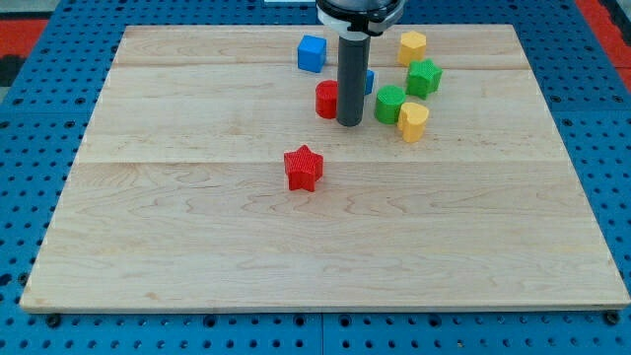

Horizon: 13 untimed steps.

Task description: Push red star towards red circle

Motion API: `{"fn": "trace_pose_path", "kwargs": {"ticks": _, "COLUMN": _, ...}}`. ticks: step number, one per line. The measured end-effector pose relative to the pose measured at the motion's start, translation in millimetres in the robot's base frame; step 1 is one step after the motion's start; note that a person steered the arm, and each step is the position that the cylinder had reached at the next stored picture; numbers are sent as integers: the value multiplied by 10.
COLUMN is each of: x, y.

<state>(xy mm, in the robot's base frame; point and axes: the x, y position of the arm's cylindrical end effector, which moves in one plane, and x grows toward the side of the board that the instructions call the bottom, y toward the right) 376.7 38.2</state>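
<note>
The star [304,168] is lying toward the view's bottom-left of the circle [326,100], well apart; the tip [349,123] is standing just beside the circle's right.

A: How is the light on the pale wooden board [197,247]?

B: Bright and even, with no hard glare on that board. Its grain lines read clearly right to the edges.

A: Any shadows?

B: Only soft, short ones. The red star-shaped block [304,168] near the board's middle drops a faint shadow at its base, and the dark rod casts a small dim patch around my tip [349,123].

A: Sharpness?

B: Mostly crisp. The blue pegboard [30,197] around the board looks slightly softer, and the board's sides taper toward the view's top.
</note>
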Motion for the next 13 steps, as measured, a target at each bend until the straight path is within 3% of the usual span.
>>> {"fn": "trace_pose_path", "kwargs": {"ticks": 2, "x": -164, "y": -706}}
{"fn": "trace_pose_path", "kwargs": {"ticks": 3, "x": 116, "y": -727}}
{"fn": "trace_pose_path", "kwargs": {"ticks": 4, "x": 139, "y": -1258}}
{"fn": "trace_pose_path", "kwargs": {"ticks": 5, "x": 1088, "y": -1418}}
{"fn": "trace_pose_path", "kwargs": {"ticks": 6, "x": 1747, "y": -1024}}
{"fn": "trace_pose_path", "kwargs": {"ticks": 7, "x": 1629, "y": -599}}
{"fn": "trace_pose_path", "kwargs": {"ticks": 8, "x": 1519, "y": -599}}
{"fn": "trace_pose_path", "kwargs": {"ticks": 10, "x": 1067, "y": -1078}}
{"fn": "trace_pose_path", "kwargs": {"ticks": 12, "x": 1566, "y": -824}}
{"fn": "trace_pose_path", "kwargs": {"ticks": 13, "x": 1131, "y": -583}}
